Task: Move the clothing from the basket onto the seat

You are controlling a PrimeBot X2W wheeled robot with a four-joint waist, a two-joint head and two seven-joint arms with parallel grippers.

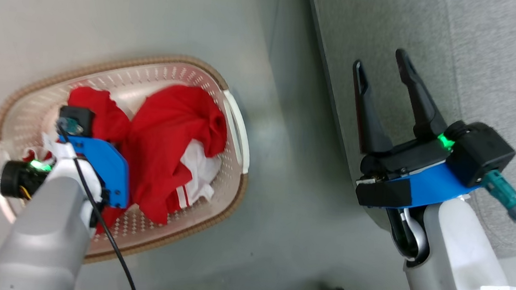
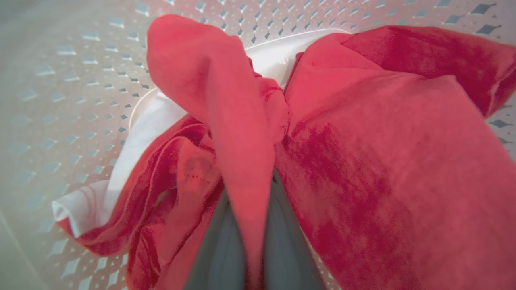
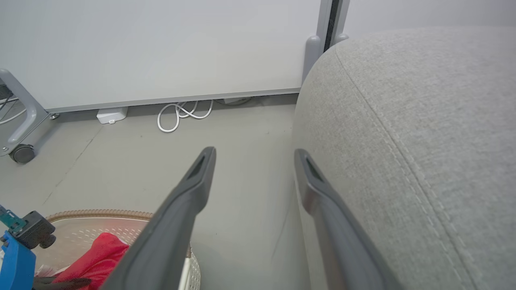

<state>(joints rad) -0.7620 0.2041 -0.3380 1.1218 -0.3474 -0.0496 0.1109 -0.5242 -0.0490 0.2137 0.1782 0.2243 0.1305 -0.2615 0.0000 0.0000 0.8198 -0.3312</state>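
Down at the lower left of the head view, the left arm (image 1: 46,229) reaches into the basket (image 1: 119,63), which stands on the grey floor (image 1: 275,165). The clothing (image 1: 168,146) lies heaped inside it, red with white patches and stripes toward the basket's right side. The arm's blue bracket (image 1: 104,163) hides the fingers in that view. In the left wrist view the left gripper (image 2: 250,193) rises from the bottom centre, its two grey fingers (image 2: 221,249) pressed close on a fold of red cloth. The fold runs up between them toward the upper left of the frame. More red cloth spreads over the right half, with the perforated basket wall behind.

The right gripper (image 1: 380,59) sits at the right of the head view, fingers spread wide and holding nothing. Their tips lie over the edge of the seat (image 1: 483,67), which takes the upper right corner. In the right wrist view the seat's rounded grey side, with its seam, stands in the right half, just beside one finger. A coiled white cable (image 3: 181,114) lies on the floor in the upper middle, and the basket's rim with red cloth shows at lower left.
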